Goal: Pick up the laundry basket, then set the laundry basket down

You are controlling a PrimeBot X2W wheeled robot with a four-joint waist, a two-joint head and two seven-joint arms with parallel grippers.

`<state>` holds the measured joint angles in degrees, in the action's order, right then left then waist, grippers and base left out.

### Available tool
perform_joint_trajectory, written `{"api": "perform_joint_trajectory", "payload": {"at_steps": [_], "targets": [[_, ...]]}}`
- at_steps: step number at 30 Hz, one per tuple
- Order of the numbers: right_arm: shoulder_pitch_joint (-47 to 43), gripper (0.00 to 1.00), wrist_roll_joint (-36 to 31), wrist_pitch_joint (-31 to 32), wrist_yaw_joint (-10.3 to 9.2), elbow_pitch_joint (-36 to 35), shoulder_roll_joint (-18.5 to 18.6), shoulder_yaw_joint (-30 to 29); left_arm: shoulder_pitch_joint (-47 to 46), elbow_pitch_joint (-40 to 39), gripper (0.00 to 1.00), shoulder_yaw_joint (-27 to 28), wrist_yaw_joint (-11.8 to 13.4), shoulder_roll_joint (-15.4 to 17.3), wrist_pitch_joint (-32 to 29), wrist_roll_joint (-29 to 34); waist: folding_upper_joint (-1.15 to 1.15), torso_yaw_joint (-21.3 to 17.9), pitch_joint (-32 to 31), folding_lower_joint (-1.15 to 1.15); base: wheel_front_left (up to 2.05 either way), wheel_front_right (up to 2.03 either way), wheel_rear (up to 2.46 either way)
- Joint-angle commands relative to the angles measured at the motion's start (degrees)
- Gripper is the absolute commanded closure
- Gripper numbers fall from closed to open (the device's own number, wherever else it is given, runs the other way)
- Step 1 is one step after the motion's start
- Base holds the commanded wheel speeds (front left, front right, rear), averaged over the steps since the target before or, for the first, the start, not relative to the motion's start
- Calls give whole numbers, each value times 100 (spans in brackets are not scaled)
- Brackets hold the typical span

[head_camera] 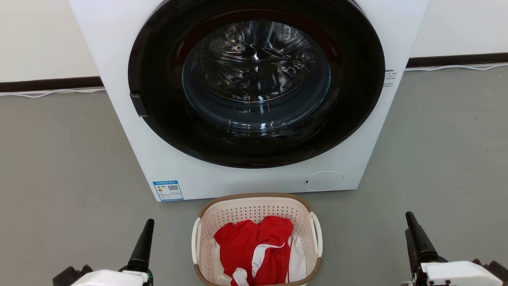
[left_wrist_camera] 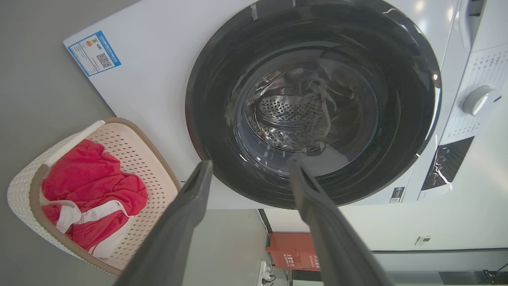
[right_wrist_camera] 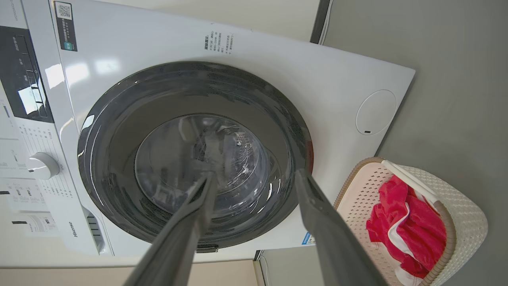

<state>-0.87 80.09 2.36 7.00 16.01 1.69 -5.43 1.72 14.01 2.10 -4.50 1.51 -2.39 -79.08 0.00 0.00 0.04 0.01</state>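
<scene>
The laundry basket [head_camera: 246, 210], cream perforated plastic with a brown rim and white side handles, stands on the grey floor right in front of the washer. Red and white clothes [head_camera: 254, 246] lie inside it. My left gripper [head_camera: 149, 223] hovers to the basket's left, apart from it, and my right gripper [head_camera: 409, 217] hovers farther off on its right. The left wrist view shows the left gripper [left_wrist_camera: 251, 162] open and empty, with the basket [left_wrist_camera: 131, 155] off to one side. My right gripper [right_wrist_camera: 254, 174] is likewise open and empty, with the basket [right_wrist_camera: 468, 214] beside it.
A white front-loading washer [head_camera: 119, 59] with a dark round door [head_camera: 254, 87], shut, rises just behind the basket. Grey floor [head_camera: 59, 159] spreads on both sides. A white cable [head_camera: 51, 92] runs along the dark skirting. A red box [left_wrist_camera: 293, 254] stands by the wall.
</scene>
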Motion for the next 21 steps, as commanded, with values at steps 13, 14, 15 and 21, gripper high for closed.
{"api": "perform_joint_trajectory", "payload": {"at_steps": [13,14,15,21], "targets": [[91,0,-1418,-285,18,-490,64,210,-94,-487,0,-243,336,69,253,1555,0,1,-4,-1,0,0,0],[87,0,-1509,-302,18,-504,64,227,-90,-503,0,-265,367,81,270,1650,0,0,-5,-1,0,0,0],[82,0,-1593,-319,19,-519,65,241,-87,-518,0,-289,398,96,287,1747,0,0,-6,-1,0,0,0],[61,0,-2093,-419,21,-605,69,300,-69,-595,0,-449,603,190,390,2268,0,-3,-11,-1,0,0,0]]}}
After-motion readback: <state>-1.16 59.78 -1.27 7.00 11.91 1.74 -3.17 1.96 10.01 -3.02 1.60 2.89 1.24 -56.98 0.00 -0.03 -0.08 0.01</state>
